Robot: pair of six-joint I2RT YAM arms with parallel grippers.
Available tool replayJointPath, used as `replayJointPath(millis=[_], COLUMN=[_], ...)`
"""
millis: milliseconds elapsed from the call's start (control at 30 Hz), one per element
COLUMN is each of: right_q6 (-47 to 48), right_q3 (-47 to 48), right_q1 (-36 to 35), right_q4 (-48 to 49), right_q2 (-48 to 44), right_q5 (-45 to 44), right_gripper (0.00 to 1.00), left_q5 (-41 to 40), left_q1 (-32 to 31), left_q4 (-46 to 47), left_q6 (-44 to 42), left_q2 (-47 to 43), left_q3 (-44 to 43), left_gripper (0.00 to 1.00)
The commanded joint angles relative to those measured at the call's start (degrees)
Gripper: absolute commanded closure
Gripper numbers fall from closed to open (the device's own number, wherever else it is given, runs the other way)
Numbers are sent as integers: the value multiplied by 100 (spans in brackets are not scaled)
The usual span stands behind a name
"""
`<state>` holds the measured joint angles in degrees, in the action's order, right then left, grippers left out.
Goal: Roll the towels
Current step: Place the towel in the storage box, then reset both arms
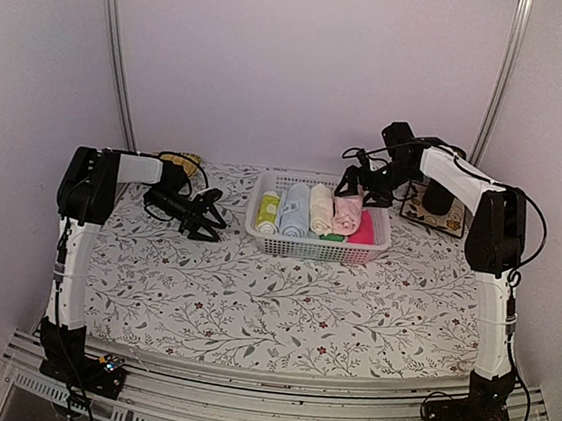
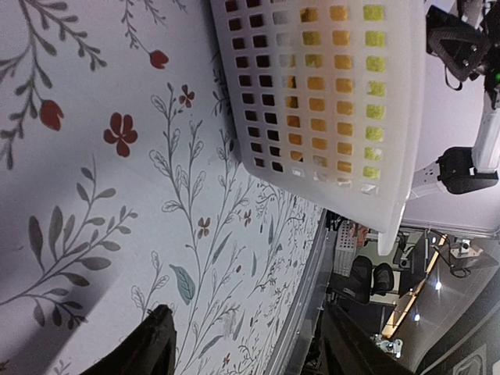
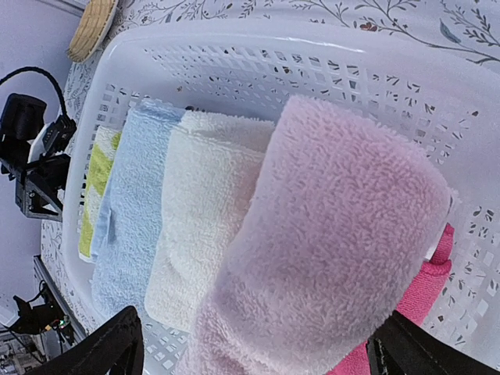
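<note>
A white basket [image 1: 258,236] at the back of the table holds the towels, all rolled. The cream towel [image 1: 321,208] lies beside the pale pink towel [image 1: 347,215]. My right gripper [image 1: 356,186] hovers over the basket's right end. In the right wrist view its jaws stand wide on either side of the pink towel [image 3: 336,242], open, the right gripper [image 3: 256,328] not pressing on it; the cream towel [image 3: 207,226] lies to its left. My left gripper [image 1: 210,218] hangs left of the basket, open and holding nothing, the left gripper [image 2: 248,316] above the floral tablecloth near the basket [image 2: 328,101].
A yellow-green roll [image 1: 268,211] and a light blue roll [image 1: 294,210] fill the basket's left side; a magenta roll [image 1: 363,229] lies at its right end. A dark object on a patterned mat [image 1: 440,209] stands back right. A woven disc [image 1: 181,160] sits back left.
</note>
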<state>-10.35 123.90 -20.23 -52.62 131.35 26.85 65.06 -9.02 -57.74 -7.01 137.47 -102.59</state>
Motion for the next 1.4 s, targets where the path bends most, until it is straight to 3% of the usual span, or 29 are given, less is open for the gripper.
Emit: replayJointPath(millis=[0, 567, 1033, 1167, 1300, 1367], right_q6=[115, 266, 602, 766, 849, 690], right_q3=[-101, -768, -1071, -1553, -2351, -2851], right_q1=[-41, -156, -220, -454, -1104, -1397], right_q4=[-122, -93, -44, 440, 977, 1282], right_q2=[-345, -819, -1349, -1957, -2585, -2902], right_q5=[-156, -568, -1424, -1915, -3010, -3543], right_gripper=[1, 1, 1, 1, 1, 1], left_q5=[-49, -533, -1244, -1673, -2301, -2678], left_q1=[70, 168, 134, 131, 120, 110], left_q4=[127, 499, 1003, 1455, 2104, 2330], left_q6=[65, 304, 339, 237, 150, 94], left_q2=[-191, -355, -823, -1348, -2095, -2399], left_q3=[25, 309, 505, 822, 1353, 1627], left_gripper=[36, 36, 35, 25, 6, 5])
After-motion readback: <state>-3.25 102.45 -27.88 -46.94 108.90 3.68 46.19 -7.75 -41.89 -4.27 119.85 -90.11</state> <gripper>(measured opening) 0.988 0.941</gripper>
